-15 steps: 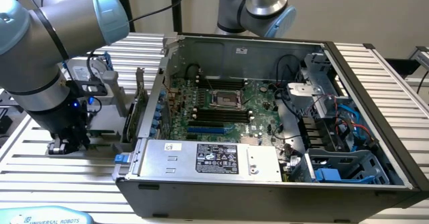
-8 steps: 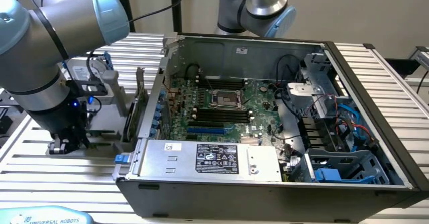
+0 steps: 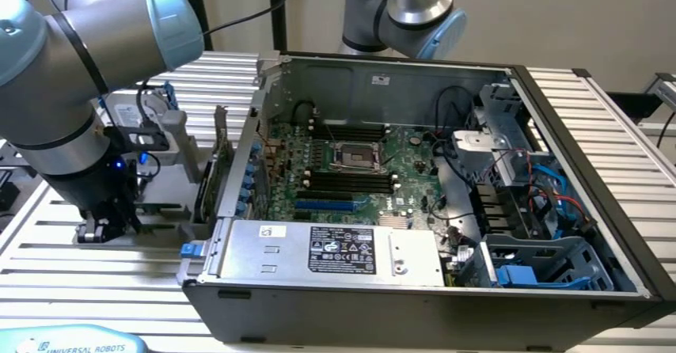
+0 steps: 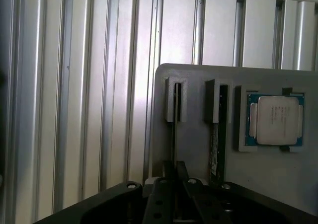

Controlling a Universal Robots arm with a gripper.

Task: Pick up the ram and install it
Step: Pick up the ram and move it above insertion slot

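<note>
Working low over a ribbed silver aluminium surface (image 3: pixel 63 270), lying beneath the black fingers (image 4: pixel 182 171) on every side. Standing well apart from the big open grey metal computer case (image 3: pixel 370 80), off toward the exterior view's right of the fingers, with its green motherboard (image 3: pixel 410 152) and long black slots (image 3: pixel 349 183) lying inside. Hanging from the stout grey robot arm (image 3: pixel 63 92) with pale blue caps, bending directly above the fingers. Hovering just over a flat pale grey plastic holder tray (image 4: pixel 198 75), sitting immediately beneath and ahead of the fingers. Not touching a small square silver processor chip (image 4: pixel 276 119), resting in its recess farthest from the fingers, nor a second green-and-black stick (image 4: pixel 216 134), standing on edge one slot over from them. Judging the step in hand as the grasp itself, with the lift and the installing not yet begun. Judging the move ahead as calling for a firm, square hold and a straight path clear of the slot walls. Pinching, by the look of it, the ram (image 4: pixel 174 129), a long slim circuit-board stick seen edge-on: fingers sitting close together on either side of its thin edge, the stick running out from between them along its narrow tray slot.
</note>
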